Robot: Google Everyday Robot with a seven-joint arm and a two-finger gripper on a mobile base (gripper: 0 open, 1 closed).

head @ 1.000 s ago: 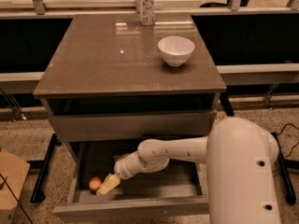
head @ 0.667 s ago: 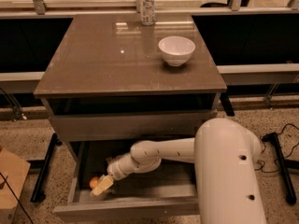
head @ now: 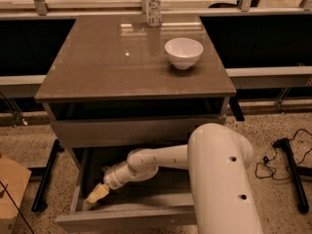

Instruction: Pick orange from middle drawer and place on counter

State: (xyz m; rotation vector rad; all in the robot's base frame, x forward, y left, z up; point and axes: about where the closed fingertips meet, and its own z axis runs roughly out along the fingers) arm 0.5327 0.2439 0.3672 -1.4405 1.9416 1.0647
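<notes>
A drawer (head: 127, 220) is pulled open at the bottom of the cabinet, with grey walls and a dark floor. My white arm reaches down into it from the right. My gripper (head: 96, 194) is low in the drawer's front left corner, its cream tip pointing down and left. The orange does not show; the gripper covers the spot where it lay. The counter (head: 112, 62) is the glossy brown top above.
A white bowl (head: 183, 52) stands on the counter's right side and a clear bottle (head: 153, 4) at its back edge. A closed flat drawer front (head: 131, 130) sits above the open drawer. A cardboard box (head: 9, 189) is on the floor at left, cables (head: 287, 150) at right.
My gripper has moved left and down onto the place where the orange lay. The orange, visible one second ago beside the gripper tip, is now hidden.
</notes>
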